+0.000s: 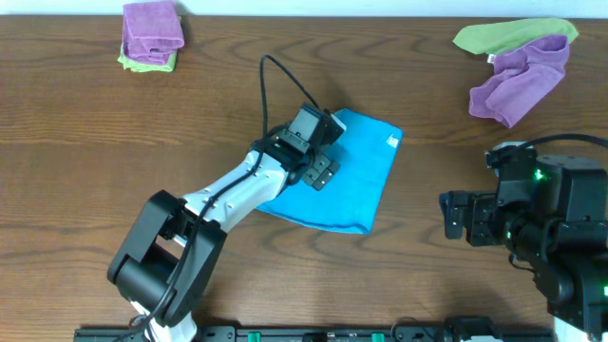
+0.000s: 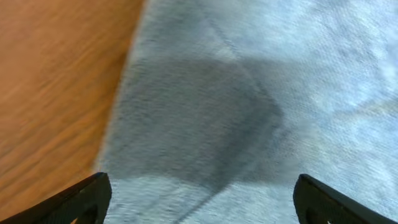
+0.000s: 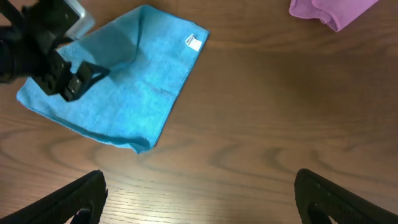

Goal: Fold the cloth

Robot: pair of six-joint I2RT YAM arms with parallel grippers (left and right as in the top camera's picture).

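The sky-blue cloth (image 1: pixel 353 180) lies folded flat on the wooden table, its white tag (image 1: pixel 391 141) at the far right corner. It also shows in the right wrist view (image 3: pixel 134 93) and fills the left wrist view (image 2: pixel 261 106). My left gripper (image 1: pixel 323 173) hovers over the cloth's left part with its fingers (image 2: pixel 202 202) wide open and empty. My right gripper (image 3: pixel 199 199) is open and empty over bare wood, to the right of the cloth near the front edge.
A purple cloth on a lime-green one (image 1: pixel 152 34) sits folded at the back left. A crumpled purple cloth (image 1: pixel 521 81) and a lime-green cloth (image 1: pixel 508 34) lie at the back right. The left arm's black cable (image 1: pixel 271 85) loops above the table.
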